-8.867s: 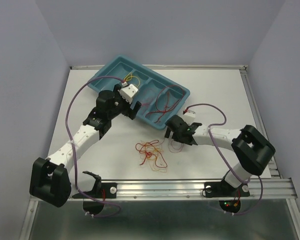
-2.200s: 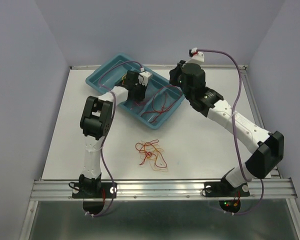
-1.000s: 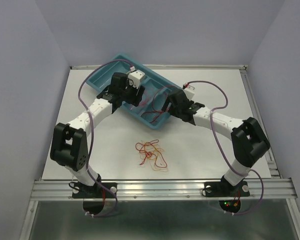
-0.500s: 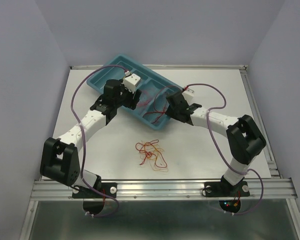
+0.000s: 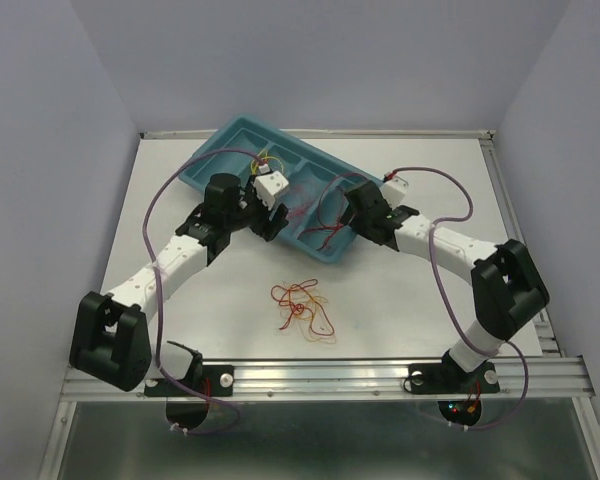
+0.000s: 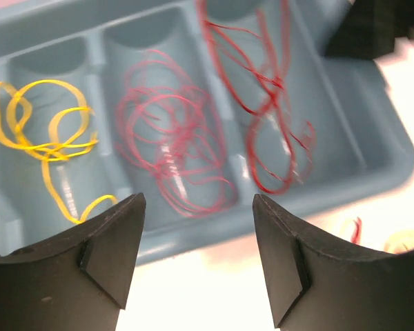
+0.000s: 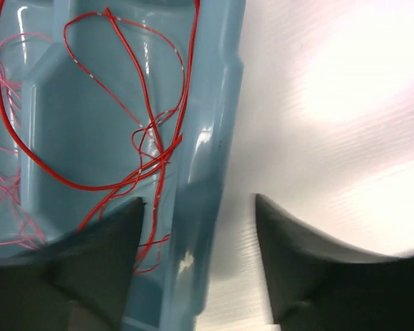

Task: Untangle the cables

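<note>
Tray cables beneath left end effector

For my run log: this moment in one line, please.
left fingers open over tray; right fingers open over tray edge; yellow cable, red cables in tray; tangle on table

Tray: teal plastic, smooth, glossy with bright highlights.
Cables: red and yellow, thin, smooth, slight sheen.
Table: white, matt, faintly grained.
Left gripper fingers: black plastic, matt, smooth.
Front rail: bare metal, dull brushed finish.
</note>
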You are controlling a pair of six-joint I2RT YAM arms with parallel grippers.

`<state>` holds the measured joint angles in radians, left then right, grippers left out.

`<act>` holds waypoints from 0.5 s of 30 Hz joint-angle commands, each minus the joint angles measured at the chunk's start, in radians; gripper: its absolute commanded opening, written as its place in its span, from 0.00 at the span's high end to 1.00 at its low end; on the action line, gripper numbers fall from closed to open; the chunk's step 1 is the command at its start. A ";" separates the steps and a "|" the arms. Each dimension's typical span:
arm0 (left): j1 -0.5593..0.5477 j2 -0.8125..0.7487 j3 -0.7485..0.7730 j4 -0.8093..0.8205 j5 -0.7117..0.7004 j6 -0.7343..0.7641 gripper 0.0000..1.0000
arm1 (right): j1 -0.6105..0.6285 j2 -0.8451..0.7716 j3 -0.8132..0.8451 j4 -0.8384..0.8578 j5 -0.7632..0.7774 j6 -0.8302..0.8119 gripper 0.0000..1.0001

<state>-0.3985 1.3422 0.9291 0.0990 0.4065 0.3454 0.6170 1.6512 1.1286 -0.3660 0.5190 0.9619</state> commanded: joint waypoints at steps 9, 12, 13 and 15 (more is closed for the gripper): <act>-0.181 -0.107 -0.065 -0.435 0.290 0.469 0.20 | -0.016 -0.169 -0.044 0.006 0.108 -0.087 0.03; -0.223 -0.072 -0.067 -0.479 0.249 0.515 0.20 | -0.014 -0.228 -0.055 0.004 0.122 -0.100 0.03; -0.241 -0.063 -0.069 -0.478 0.232 0.514 0.20 | -0.016 -0.241 -0.059 0.004 0.127 -0.103 0.03; -0.252 -0.042 -0.075 -0.482 0.216 0.518 0.21 | -0.014 -0.280 -0.066 0.004 0.136 -0.114 0.03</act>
<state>-0.6262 1.2789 0.8570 -0.3096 0.6270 0.7864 0.6033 1.4376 1.0954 -0.3706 0.5934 0.8791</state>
